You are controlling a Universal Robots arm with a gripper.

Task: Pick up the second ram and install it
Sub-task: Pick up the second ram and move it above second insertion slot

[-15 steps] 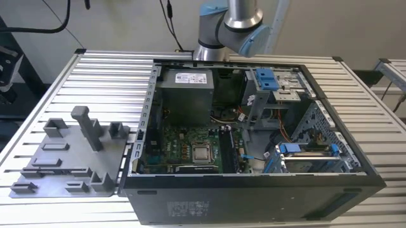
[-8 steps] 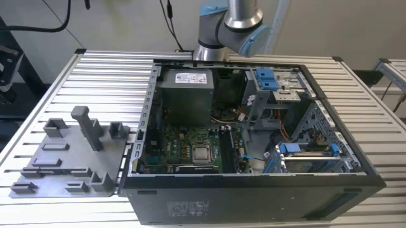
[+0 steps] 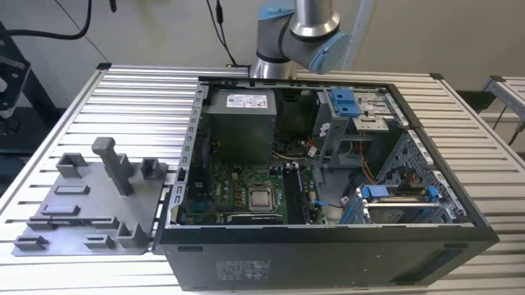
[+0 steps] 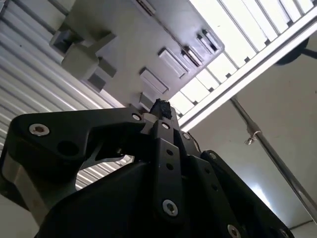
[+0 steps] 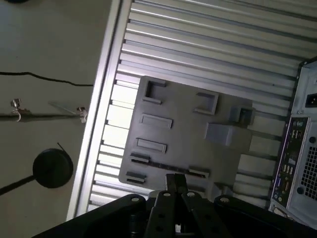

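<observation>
On the exterior view's left, a grey plastic fixture plate (image 3: 82,209) with upright posts is set on a ribbed aluminium table (image 3: 123,98). Just beside it, towards the exterior view's right, an open black computer case (image 3: 328,258) is laid on its side. A green circuit board (image 3: 221,184) is exposed inside the case, and long black slots (image 3: 297,193) are seen next to a square silver processor (image 3: 260,198). Behind the case, a silver and pale blue robot arm (image 3: 299,37) is mounted at the table's far edge.

In both wrist views, the black gripper (image 5: 176,182) (image 4: 161,107) is held well above the fixture plate (image 5: 183,134) (image 4: 129,49), over the plate's edge. Its fingertips (image 5: 171,182) are seen drawn together, so the tool is closed.

Where the second ram lies cannot be told. A thin dark line (image 5: 163,165) is seen between two small holders on the plate, just ahead of the gripper in the first wrist view. It is too slight to be identified.
</observation>
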